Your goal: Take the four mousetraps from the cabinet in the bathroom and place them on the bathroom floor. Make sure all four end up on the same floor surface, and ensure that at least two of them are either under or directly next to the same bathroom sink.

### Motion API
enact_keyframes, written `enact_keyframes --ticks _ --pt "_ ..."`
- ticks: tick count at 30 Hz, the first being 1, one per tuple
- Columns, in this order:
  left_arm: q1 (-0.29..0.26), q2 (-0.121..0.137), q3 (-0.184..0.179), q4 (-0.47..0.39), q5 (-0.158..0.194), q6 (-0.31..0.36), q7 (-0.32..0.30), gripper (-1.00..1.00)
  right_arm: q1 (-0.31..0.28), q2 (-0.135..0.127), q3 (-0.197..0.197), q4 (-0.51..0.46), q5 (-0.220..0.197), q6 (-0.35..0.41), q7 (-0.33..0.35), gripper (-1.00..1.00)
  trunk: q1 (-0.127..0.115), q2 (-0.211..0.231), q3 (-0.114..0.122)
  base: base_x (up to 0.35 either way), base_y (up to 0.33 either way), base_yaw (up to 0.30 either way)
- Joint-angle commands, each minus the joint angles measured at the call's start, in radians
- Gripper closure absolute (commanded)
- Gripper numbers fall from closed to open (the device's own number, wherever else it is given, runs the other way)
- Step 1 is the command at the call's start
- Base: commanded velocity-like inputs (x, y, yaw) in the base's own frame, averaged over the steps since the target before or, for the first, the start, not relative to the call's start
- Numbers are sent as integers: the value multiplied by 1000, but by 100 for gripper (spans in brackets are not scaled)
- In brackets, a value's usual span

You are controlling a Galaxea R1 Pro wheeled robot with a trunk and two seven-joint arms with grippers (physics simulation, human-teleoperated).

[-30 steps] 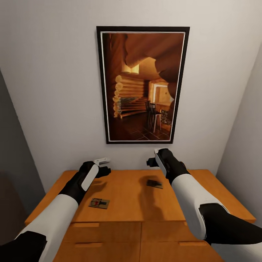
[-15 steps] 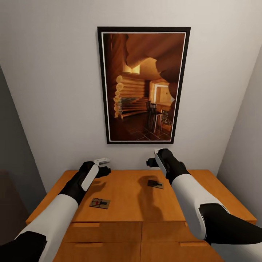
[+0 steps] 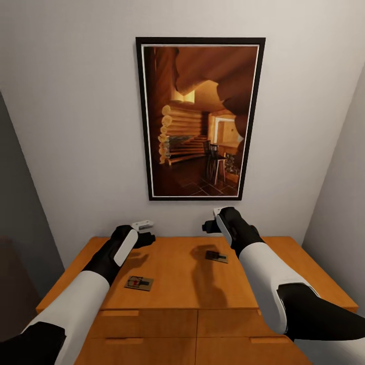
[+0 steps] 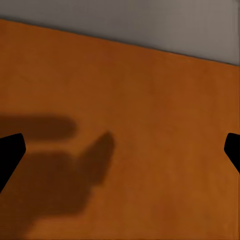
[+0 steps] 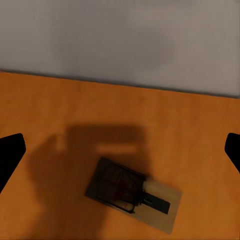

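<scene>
I see two mousetraps on the cabinet (image 3: 177, 274) top: the near-left trap (image 3: 139, 283), a tan board with a red mark; the far-right trap (image 5: 133, 194), dark wire over red. Right gripper (image 5: 120, 150) hangs above it, jaws spread; left gripper (image 4: 120, 150) spread wide over bare wood.

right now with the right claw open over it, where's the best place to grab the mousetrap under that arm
Come straight down from above and pinch the mousetrap across its two long edges, near the middle. It lies flat on the cabinet top, so only the thin board edges offer a hold. It sits skewed in the right wrist view, so the right claw probably needs a wrist turn first.
</scene>
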Motion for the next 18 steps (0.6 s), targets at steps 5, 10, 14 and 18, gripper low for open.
enact_keyframes --ticks 5,10,14,18 --pt "-1 -1 -2 -1 11 2 10 -100 -1 0 0 -1 14 5 5 -100 0 -1 -2 0 -73 0" --pt "-1 -1 -2 -1 11 2 10 -100 -1 0 1 -2 18 5 5 -100 0 -1 -2 0 -219 0" --pt "-1 -1 -2 -1 11 2 10 -100 -1 0 0 -1 18 5 4 -100 0 -1 -2 16 -264 0" --pt "-1 -2 -2 -1 11 2 10 -100 -1 0 0 -2 16 5 0 -100 0 -1 -2 47 -259 0"
